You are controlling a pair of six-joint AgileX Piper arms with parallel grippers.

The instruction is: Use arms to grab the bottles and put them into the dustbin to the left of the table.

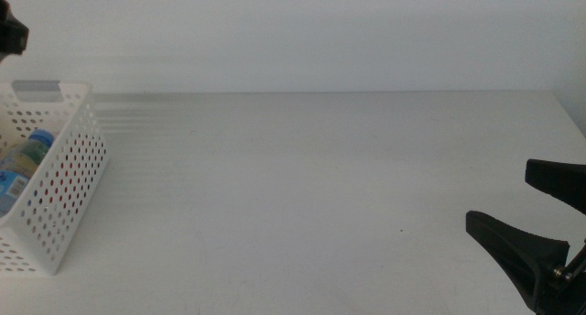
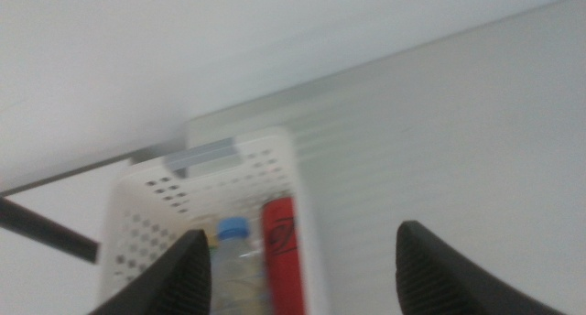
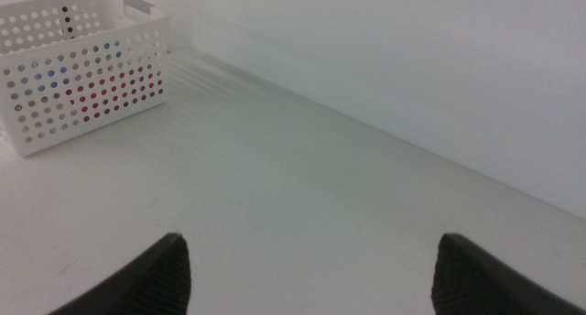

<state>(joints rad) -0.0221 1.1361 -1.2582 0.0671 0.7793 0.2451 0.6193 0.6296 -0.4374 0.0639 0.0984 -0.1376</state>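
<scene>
A white perforated dustbin (image 1: 55,182) stands at the left end of the white table (image 1: 320,187). Inside lie a clear water bottle (image 2: 233,265) with a blue cap and a slim red can (image 2: 280,251); its dark printing is too blurred to read. The left gripper (image 2: 298,269) hovers above the bin, jaws spread and empty. The right gripper (image 1: 540,219) waits at the table's right side, also spread and empty.

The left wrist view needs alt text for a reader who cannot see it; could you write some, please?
A white perforated dustbin holds a blue-capped water bottle and a slim red can side by side. The left claw hangs open above it, beside the white table.
</scene>
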